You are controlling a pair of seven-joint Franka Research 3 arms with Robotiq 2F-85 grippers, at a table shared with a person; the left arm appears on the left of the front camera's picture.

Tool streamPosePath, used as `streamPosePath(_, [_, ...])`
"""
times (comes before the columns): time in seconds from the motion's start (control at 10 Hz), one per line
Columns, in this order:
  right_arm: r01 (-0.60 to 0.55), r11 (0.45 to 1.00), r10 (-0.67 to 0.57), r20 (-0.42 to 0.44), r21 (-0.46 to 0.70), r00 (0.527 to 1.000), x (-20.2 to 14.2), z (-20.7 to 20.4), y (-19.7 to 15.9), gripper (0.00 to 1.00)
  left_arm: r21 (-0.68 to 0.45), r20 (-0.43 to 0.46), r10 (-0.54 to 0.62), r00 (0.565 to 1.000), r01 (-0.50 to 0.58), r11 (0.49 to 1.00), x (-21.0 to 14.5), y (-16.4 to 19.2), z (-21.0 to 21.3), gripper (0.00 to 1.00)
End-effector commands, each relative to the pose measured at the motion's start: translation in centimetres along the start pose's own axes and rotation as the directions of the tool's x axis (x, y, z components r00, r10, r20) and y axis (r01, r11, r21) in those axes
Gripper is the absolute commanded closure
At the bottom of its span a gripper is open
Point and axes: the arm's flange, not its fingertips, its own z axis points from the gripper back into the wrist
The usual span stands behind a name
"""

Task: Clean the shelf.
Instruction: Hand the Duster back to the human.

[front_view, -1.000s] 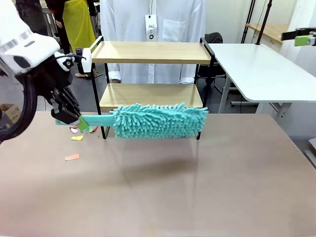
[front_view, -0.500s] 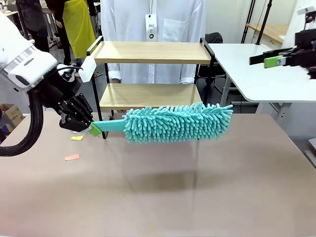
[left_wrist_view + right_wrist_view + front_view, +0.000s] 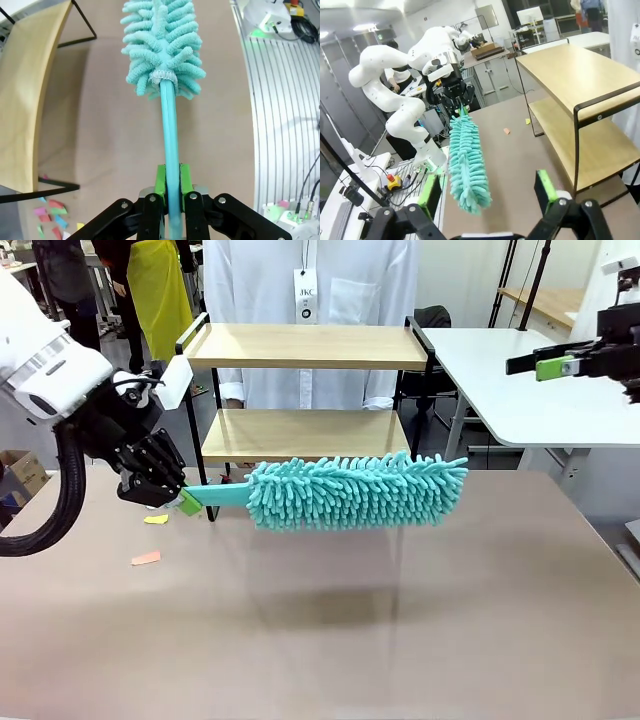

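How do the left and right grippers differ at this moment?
The left gripper is shut on the teal duster by its handle, well above the table; the right gripper is open and holds nothing. The left sits beside the shelf at its lower board, the right high off to the other side. Both have green pads.

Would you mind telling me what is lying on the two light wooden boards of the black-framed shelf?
Both boards of the shelf look bare where visible. The fluffy teal microfibre duster, held in front by the left gripper, covers the lower board's front edge, and the top board's far side is too foreshortened to judge.
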Motion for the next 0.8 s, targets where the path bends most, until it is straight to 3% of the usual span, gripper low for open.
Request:
streamPosePath(0.0, [-0.062,0.998,0.062,0.044,-0.013,0.997,-1.2,-1.7,1.2,0.00,-0.006,0.024,0.012,1.000,-0.012,1.000,0.1,0.0,0.0,0.87])
streamPosePath(0.2, [-0.111,0.992,0.116,0.099,-0.054,0.988,-2.9,-3.7,1.4,0.00,-0.006,0.024,0.012,1.000,-0.012,1.000,0.1,0.0,0.0,0.87])
streamPosePath(0.5, [-0.161,0.980,0.174,0.115,-0.113,0.978,-5.0,-6.0,1.6,0.00,-0.006,0.024,0.012,1.000,-0.012,1.000,0.1,0.0,0.0,0.87])
streamPosePath(0.7, [-0.167,0.982,0.178,0.137,-0.092,0.974,-6.5,-7.0,1.9,0.00,-0.006,0.024,0.012,1.000,-0.012,1.000,0.1,0.0,0.0,0.87])
